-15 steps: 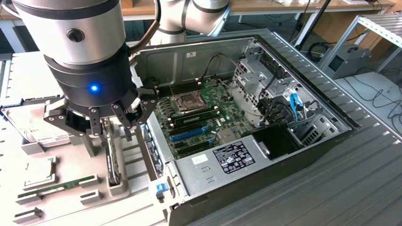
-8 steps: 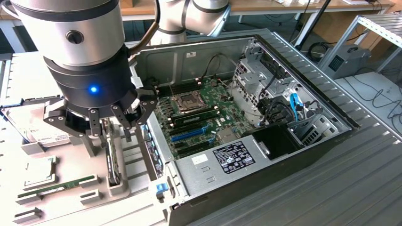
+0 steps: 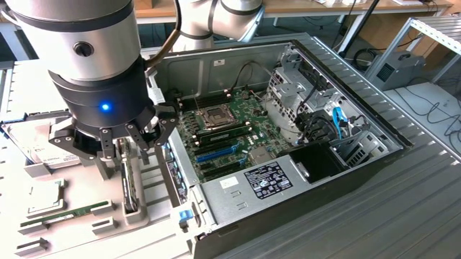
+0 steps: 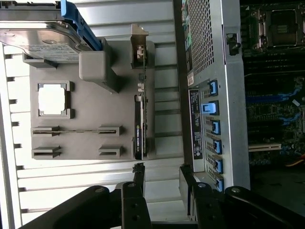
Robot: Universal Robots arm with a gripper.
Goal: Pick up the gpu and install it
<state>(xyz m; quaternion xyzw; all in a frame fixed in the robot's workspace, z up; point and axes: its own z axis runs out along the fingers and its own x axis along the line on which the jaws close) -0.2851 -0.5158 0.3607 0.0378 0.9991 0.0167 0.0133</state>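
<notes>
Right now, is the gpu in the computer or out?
Out. The gpu stands on edge in the grey tray, beside the case.

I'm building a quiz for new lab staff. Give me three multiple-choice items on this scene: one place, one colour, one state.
1. Where is the gpu? A. In a motherboard slot. B. On edge in the grey tray. C. Between the jaws.
2. What colour is the hard drive's frame? A. Red. B. Yellow. C. Blue.
3. How do the gripper's jaws stand? A. Open, holding nothing. B. Shut on the gpu. C. Shut on a cable.
Answers: 1 B, the card stands in the tray's holder; 2 C, blue edging shows in the wrist view; 3 A, they are spread with nothing between.
</notes>
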